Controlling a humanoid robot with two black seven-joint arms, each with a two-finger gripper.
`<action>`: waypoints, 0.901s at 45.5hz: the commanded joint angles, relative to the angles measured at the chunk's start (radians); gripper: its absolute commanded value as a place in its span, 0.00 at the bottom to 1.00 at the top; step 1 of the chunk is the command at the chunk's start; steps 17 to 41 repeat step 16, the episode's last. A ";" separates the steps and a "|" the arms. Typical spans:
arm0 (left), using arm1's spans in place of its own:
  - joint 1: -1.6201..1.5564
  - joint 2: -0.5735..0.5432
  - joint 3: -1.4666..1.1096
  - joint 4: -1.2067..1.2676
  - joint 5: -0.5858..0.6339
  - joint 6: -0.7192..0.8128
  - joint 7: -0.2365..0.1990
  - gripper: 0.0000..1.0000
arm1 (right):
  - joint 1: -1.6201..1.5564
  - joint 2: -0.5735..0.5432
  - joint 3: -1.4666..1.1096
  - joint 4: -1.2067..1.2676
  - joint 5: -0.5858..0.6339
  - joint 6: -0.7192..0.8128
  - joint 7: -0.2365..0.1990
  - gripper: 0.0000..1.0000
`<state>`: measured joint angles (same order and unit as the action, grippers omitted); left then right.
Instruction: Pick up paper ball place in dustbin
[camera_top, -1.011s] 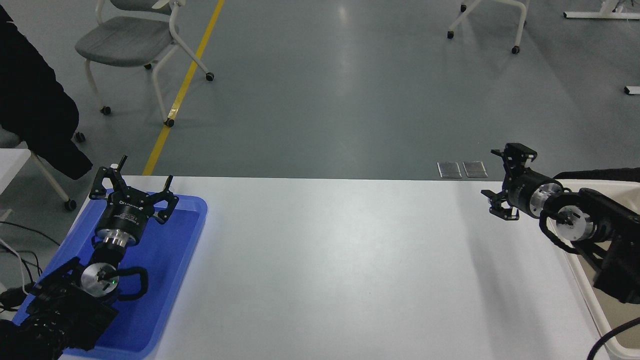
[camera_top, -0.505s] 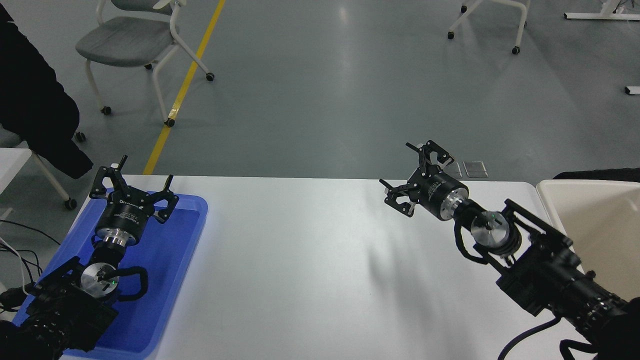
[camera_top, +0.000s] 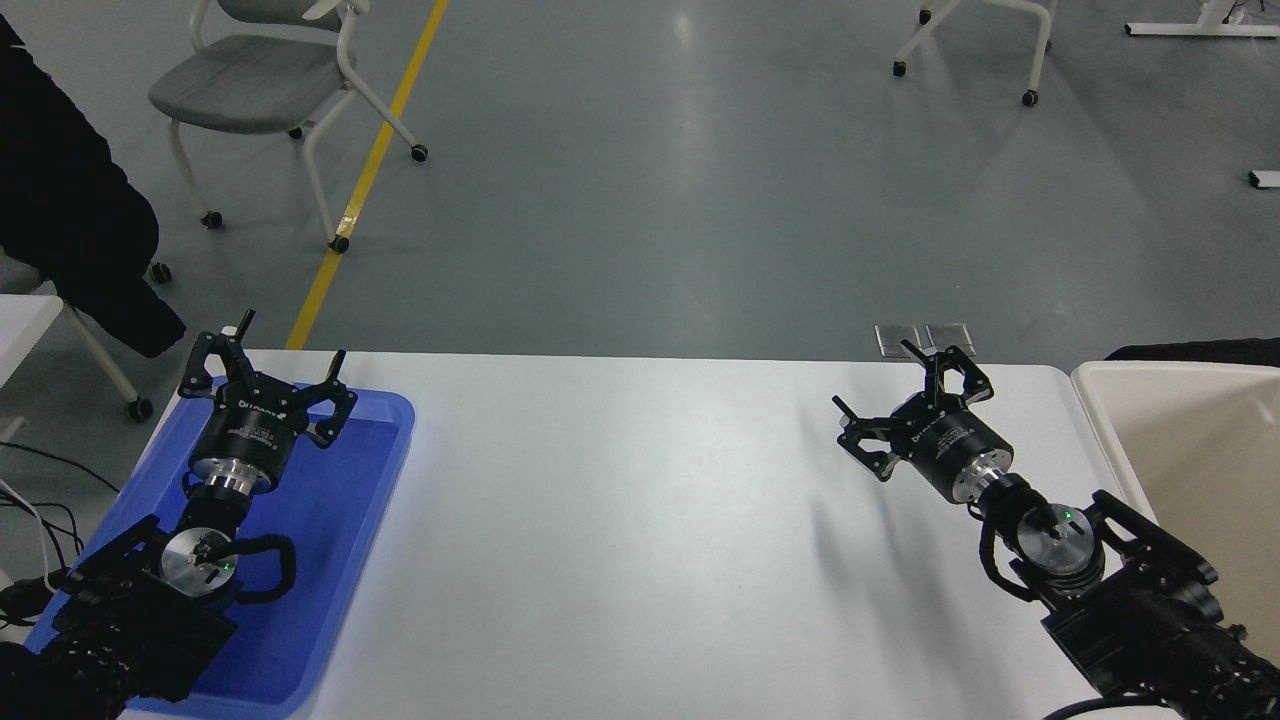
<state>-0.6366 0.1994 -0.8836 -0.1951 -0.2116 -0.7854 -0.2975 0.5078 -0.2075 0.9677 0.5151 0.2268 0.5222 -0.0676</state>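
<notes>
We saw no paper ball anywhere in the head view; whether it already lay in the dustbin (camera_top: 1100, 420), whose cream rim and wall showed at the right edge just beside the worktop (camera_top: 620, 520), we could not tell, since most of the bin's inside fell outside the view. The right tool (camera_top: 905, 400) hung above the worktop near its far right corner with its fingers spread apart and nothing between them, and the left tool (camera_top: 262, 375), also spread and empty, sat parked over the blue tray (camera_top: 370, 470) at the lower left. We judged the main risk to be a wasted or blind reach: with no ball in sight, a descent would close on bare surface, and a swing toward the bin could knock the arm against its thick rim. The worktop was white, smooth and faintly glossy, carrying soft shadows of the right arm. Beyond it lay a grey floor with a yellow line (camera_top: 370, 170), wheeled chairs (camera_top: 260, 85), and a dark coat (camera_top: 70, 210) at the left.
</notes>
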 joint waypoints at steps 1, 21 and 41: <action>0.000 0.000 0.000 0.000 0.000 0.000 0.000 1.00 | -0.012 -0.012 0.013 -0.023 0.005 0.033 0.000 1.00; 0.000 0.000 0.000 0.000 0.000 0.000 0.000 1.00 | -0.012 -0.023 0.017 -0.023 0.005 0.033 0.000 1.00; 0.000 0.000 0.000 0.000 0.000 0.000 0.000 1.00 | -0.012 -0.023 0.017 -0.023 0.005 0.033 0.000 1.00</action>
